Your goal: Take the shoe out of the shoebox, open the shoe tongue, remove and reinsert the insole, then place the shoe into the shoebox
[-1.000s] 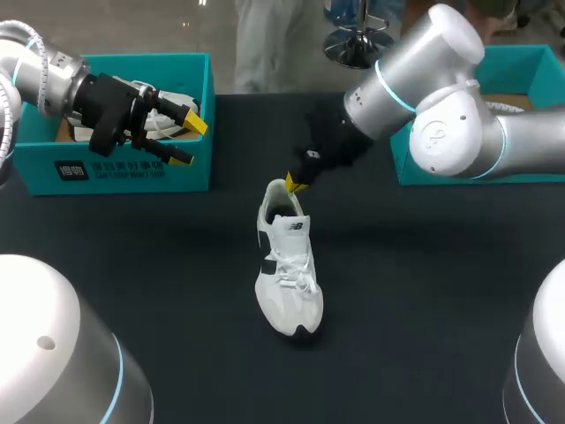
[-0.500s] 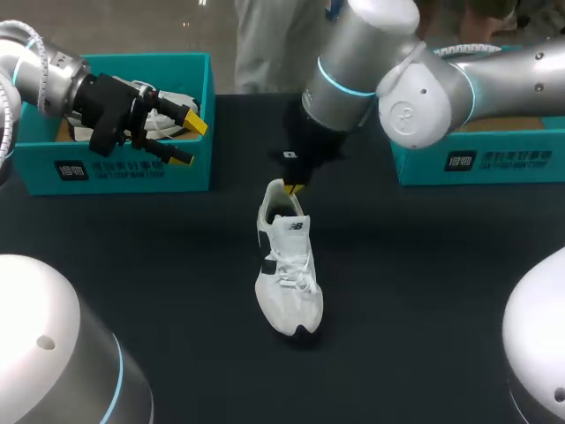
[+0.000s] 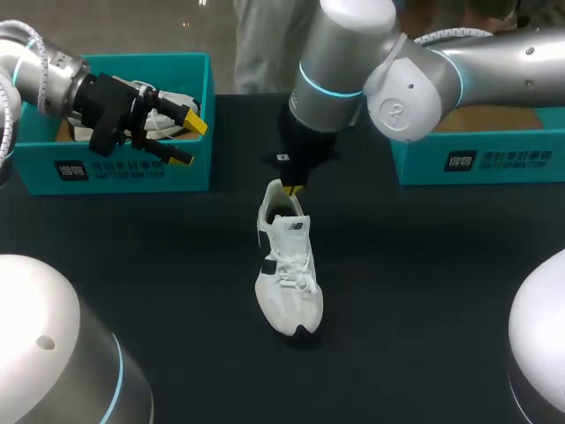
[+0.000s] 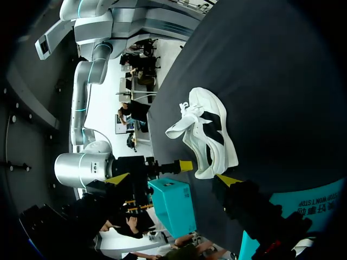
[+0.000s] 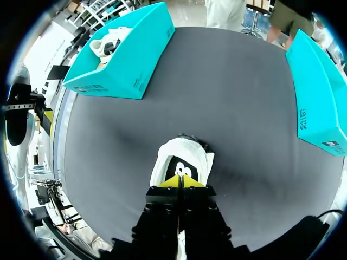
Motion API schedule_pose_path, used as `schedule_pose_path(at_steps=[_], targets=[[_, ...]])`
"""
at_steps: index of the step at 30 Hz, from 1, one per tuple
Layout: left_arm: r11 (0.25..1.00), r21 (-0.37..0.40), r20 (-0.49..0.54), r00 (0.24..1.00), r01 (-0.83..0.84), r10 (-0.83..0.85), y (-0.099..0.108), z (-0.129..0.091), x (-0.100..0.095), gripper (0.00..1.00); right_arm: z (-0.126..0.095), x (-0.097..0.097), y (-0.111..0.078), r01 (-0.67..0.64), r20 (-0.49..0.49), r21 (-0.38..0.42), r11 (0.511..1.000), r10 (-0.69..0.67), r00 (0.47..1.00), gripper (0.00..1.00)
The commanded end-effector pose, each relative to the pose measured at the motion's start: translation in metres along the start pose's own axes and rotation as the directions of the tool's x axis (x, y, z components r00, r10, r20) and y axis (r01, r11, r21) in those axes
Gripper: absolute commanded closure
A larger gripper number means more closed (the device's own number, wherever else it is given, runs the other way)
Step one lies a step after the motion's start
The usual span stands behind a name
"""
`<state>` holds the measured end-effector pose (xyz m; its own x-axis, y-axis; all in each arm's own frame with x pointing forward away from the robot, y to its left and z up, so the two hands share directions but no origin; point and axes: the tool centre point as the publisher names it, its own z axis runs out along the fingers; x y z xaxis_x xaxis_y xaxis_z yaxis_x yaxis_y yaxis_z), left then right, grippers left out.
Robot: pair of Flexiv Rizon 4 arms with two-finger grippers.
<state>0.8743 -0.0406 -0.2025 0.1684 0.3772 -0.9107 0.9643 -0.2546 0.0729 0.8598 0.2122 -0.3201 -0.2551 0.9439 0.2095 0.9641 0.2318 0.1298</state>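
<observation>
A white shoe [image 3: 287,269] lies out of its box on the dark worktop [image 3: 424,283], between the left shoebox [image 3: 132,168] and the right shoebox [image 3: 481,161]. Its long axis runs from the toe [image 3: 296,325], nearest the robot, to the heel [image 3: 275,199] pointing away. The right tool [image 3: 295,187] sits at the heel's rim with its yellow tips pressed together; whether they pinch the rim's edge is hard to tell. The left tool [image 3: 188,141] hangs open over the left shoebox, well apart from the shoe. That leaves the right arm nearer to the tongue [image 3: 290,228], just toeward of its tips.

head overhead; wrists close; all share shoe [image 3: 287,274].
</observation>
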Motion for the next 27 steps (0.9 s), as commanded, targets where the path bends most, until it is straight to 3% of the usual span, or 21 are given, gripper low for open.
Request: schedule_pose_path(at_steps=[1, 3, 8, 27], targets=[[1.0, 0.001, -0.002, 1.0, -0.001, 0.001, 0.0, 0.0, 0.0, 0.0, 0.002, 0.004, -0.001, 0.0, 0.011, -0.011, 1.0, 0.0, 1.0, 1.0], [1.0, 0.001, -0.002, 1.0, -0.001, 0.001, 0.0, 0.0, 0.0, 0.0, 0.005, 0.011, -0.005, -0.014, 0.027, -0.021, 1.0, 0.015, 1.0, 1.0], [1.0, 0.001, -0.002, 1.0, -0.001, 0.001, 0.0, 0.0, 0.0, 0.0, 0.015, 0.006, -0.007, -0.028, 0.042, -0.053, 0.998, 0.03, 0.999, 1.0], [1.0, 0.001, -0.002, 1.0, -0.001, 0.001, 0.0, 0.0, 0.0, 0.0, 0.061, -0.001, -0.01, -0.051, 0.122, -0.032, 0.998, 0.055, 0.991, 1.0]])
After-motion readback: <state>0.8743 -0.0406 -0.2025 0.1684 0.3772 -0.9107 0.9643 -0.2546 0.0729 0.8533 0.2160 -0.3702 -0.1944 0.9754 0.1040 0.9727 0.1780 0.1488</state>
